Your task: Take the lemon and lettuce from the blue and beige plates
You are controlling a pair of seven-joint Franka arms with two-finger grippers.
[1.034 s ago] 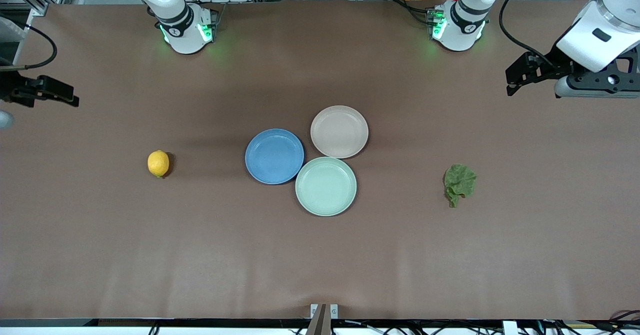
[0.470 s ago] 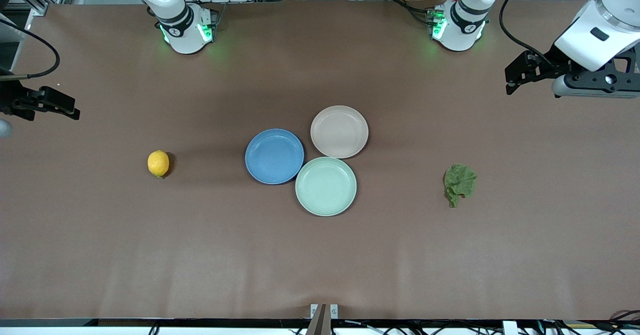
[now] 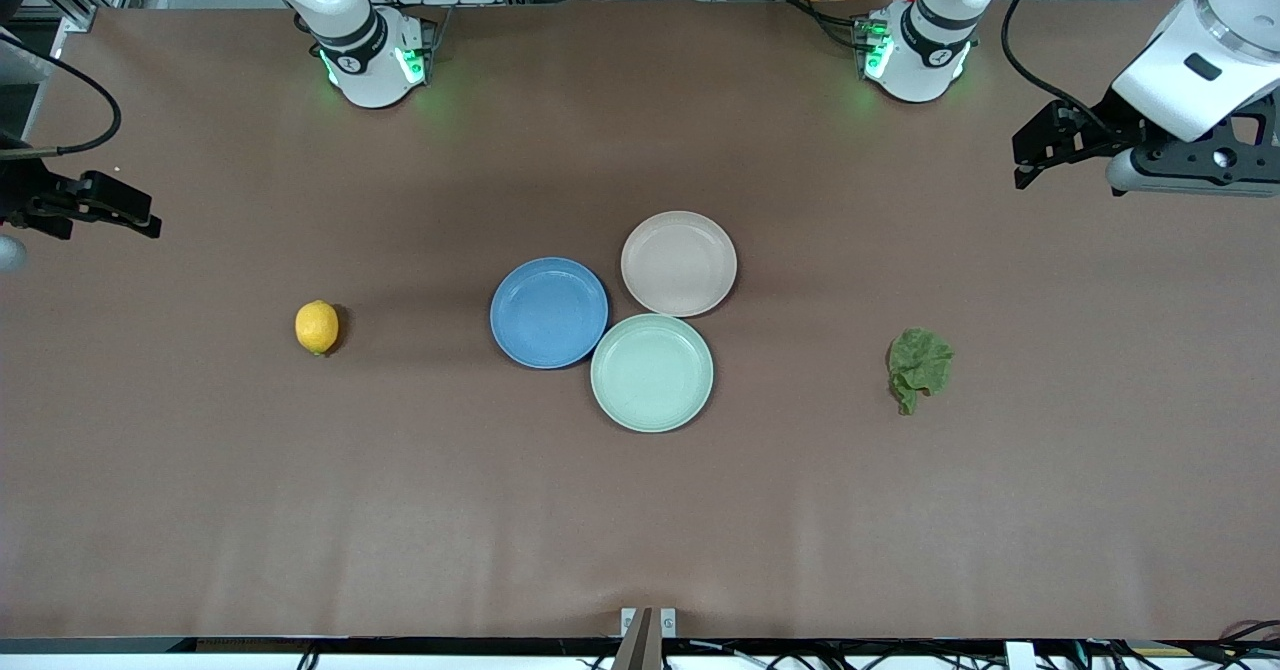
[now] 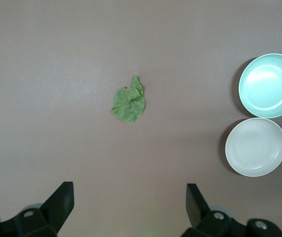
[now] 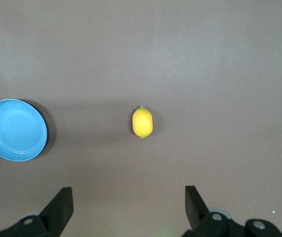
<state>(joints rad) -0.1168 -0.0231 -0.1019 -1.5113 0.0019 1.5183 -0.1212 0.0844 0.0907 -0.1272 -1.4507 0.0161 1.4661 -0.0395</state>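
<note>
The lemon [image 3: 317, 327] lies on the bare table toward the right arm's end; it also shows in the right wrist view [image 5: 142, 122]. The lettuce [image 3: 919, 367] lies on the bare table toward the left arm's end, and in the left wrist view [image 4: 129, 103]. The blue plate [image 3: 549, 312] and the beige plate [image 3: 679, 263] sit empty at mid-table. My right gripper [image 3: 150, 222] hangs open and empty over its end of the table [image 5: 128, 192]. My left gripper [image 3: 1022, 162] hangs open and empty over its end [image 4: 129, 190].
A mint-green plate [image 3: 652, 372] sits empty, touching the blue and beige plates, nearer the front camera than both. The arm bases [image 3: 375, 60] stand along the table's edge farthest from the front camera. A small bracket [image 3: 648, 622] sits at the near edge.
My right gripper has shifted slightly lower in the front view. My left gripper has barely moved. The lemon, lettuce and plates have not moved.
</note>
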